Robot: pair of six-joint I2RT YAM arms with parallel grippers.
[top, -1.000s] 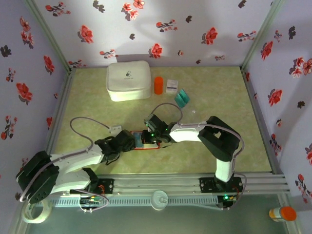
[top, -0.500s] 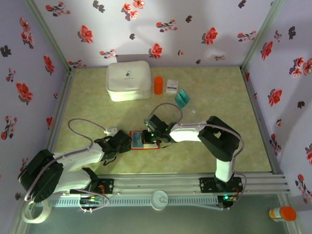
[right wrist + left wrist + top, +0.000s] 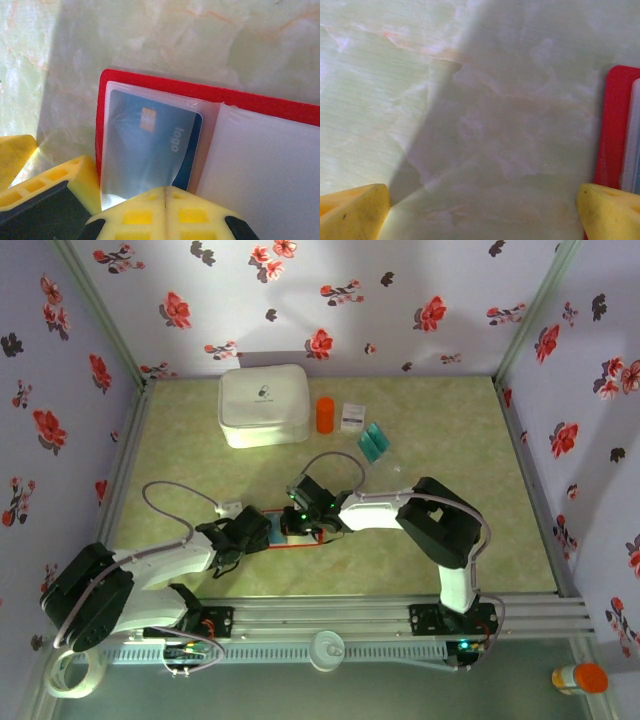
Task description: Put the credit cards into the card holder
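Near row, left to right: the left hand (image 3: 250, 532) lies low over the table (image 3: 180, 450), its two yellow fingers (image 3: 352, 212) spread wide apart with bare table between them and nothing held; in the left wrist view the right-side finger sits at the red edge of the card holder (image 3: 615, 125).

The card holder (image 3: 300, 542) lies open and flat on the table between the two hands, red border outside, pale pockets inside; in the right wrist view a blue credit card (image 3: 150, 142) sits inside the left clear pocket of the card holder (image 3: 200, 92), its chip and printed word visible through the plastic.

The right hand (image 3: 298, 523) is closed; its yellow fingertips (image 3: 135, 215) meet at the near edge of that pocket, and whether they pinch the plastic cannot be told.

Far row, left to right: a white rounded case (image 3: 263, 405); just beside it an upright orange cylinder (image 3: 325, 414); a small white printed box (image 3: 352, 416); teal credit cards (image 3: 374, 441) lying on the table, well apart from the card holder.
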